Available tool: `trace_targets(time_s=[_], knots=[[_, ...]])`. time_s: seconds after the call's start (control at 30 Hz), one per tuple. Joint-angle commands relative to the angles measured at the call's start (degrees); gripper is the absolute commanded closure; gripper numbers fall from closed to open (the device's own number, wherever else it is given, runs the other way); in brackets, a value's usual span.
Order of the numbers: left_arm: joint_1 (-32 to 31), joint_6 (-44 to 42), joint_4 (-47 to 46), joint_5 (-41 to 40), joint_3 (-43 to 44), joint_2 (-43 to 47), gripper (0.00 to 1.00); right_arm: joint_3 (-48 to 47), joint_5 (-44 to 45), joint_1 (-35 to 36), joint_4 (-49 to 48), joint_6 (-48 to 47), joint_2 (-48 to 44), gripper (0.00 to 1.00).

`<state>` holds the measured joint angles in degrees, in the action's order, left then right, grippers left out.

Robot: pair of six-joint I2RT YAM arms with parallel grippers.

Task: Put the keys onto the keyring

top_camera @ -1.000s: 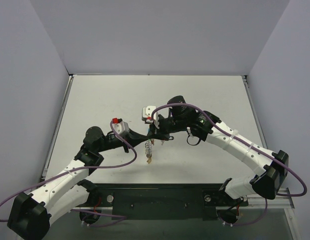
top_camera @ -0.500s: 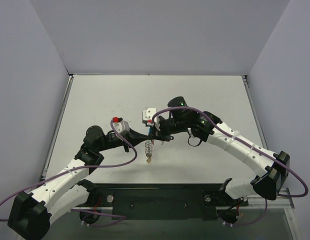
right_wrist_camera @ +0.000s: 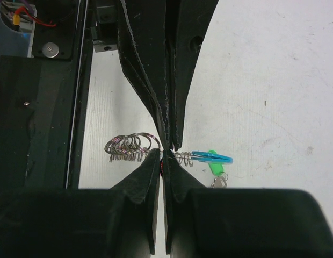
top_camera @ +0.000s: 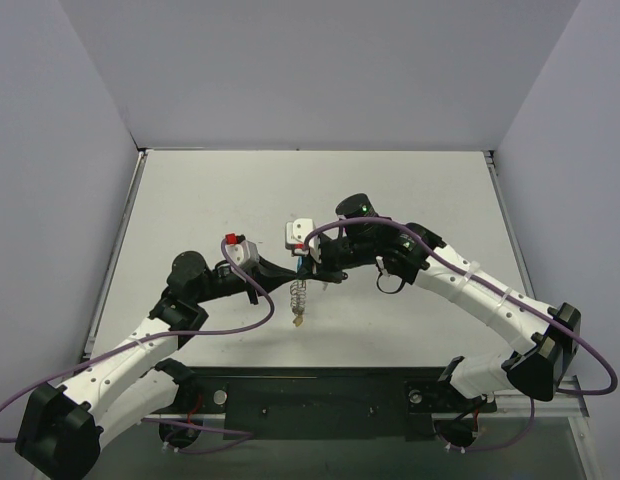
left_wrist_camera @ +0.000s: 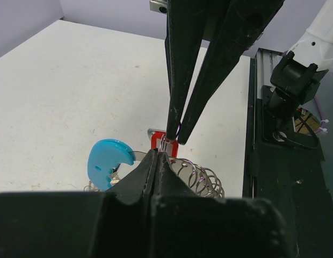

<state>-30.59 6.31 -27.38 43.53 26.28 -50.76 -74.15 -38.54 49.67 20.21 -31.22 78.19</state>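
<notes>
Both jaws are fully closed and meet tip to tip, raised above the bench (top_camera: 190,200). The left jaws pinch the keyring (top_camera: 298,298) at its chain. The rest of the chain hangs in coils directly below the tips, with the blue tag (left_wrist_camera: 106,160) just to one side of them. The right jaws pinch the red-tagged key (left_wrist_camera: 167,142) by its tag, pressed against the chain right at the left tips. A green-tagged key (right_wrist_camera: 215,164) lies on the bench below, beyond the blue tag. I cannot find the black-tagged key.

Faults I judge possible from here:

1. Key slip. The right jaws hold only a narrow edge of smooth plastic. Any push against the chain can twist the key out of the pinch.
2. Tip collision. The two pairs of tips are touching or nearly so. A small misaligned move drives one pair into the other and loosens both grips.
3. Chain swing. The coils hang free below the jaws, and a quick move sets them swaying and shifts the opening off the key.
4. Drop. If either pair opens too soon, its load falls to the bench below.
</notes>
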Motion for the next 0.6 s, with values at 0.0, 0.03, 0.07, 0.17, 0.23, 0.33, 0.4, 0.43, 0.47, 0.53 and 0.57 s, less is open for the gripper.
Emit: trace_targets(time_s=[0.0, 0.03, 0.07, 0.17, 0.23, 0.33, 0.4, 0.43, 0.47, 0.53, 0.57], knots=[[0.7, 0.6, -4.1, -1.3, 3.3, 0.3, 1.00, 0.5, -0.6, 0.7, 2.1, -0.7, -2.2, 1.00], [0.8, 0.6, -4.1, -1.3, 3.3, 0.3, 1.00, 0.7, -0.6, 0.8, 2.4, -0.8, -2.2, 1.00], [0.8, 0.7, -4.1, -1.3, 3.3, 0.3, 1.00, 0.8, -0.6, 0.7, 2.4, -0.8, -2.3, 1.00], [0.9, 0.8, -4.3, -1.5, 3.3, 0.3, 1.00, 1.0, -0.5, 0.8, 2.6, -1.3, -2.2, 1.00], [1.0, 0.9, -4.4, -1.4, 3.2, 0.3, 1.00, 1.2, -0.3, 0.8, 2.7, -1.6, -2.2, 1.00], [1.0, 1.3, -4.8, -1.5, 3.2, 0.4, 1.00, 1.4, 0.0, 1.1, 2.8, -2.0, -2.3, 1.00], [1.1, 1.3, -4.9, -1.5, 3.2, 0.3, 1.00, 1.8, 0.1, 1.3, 2.7, -2.3, -2.2, 1.00], [1.0, 1.4, -5.1, -1.4, 3.1, 0.3, 1.00, 1.8, 0.1, 1.3, 2.7, -2.4, -2.2, 1.00], [1.1, 1.5, -5.1, -1.4, 3.0, 0.5, 1.00, 1.9, 0.3, 1.5, 2.7, -2.6, -2.2, 1.00], [1.1, 1.7, -5.4, -1.3, 3.0, 0.3, 1.00, 2.1, 0.8, 1.7, 2.8, -3.0, -2.1, 1.00], [1.1, 1.9, -5.6, -1.4, 2.9, 0.3, 1.00, 2.3, 1.1, 1.7, 2.7, -3.2, -2.1, 1.00]])
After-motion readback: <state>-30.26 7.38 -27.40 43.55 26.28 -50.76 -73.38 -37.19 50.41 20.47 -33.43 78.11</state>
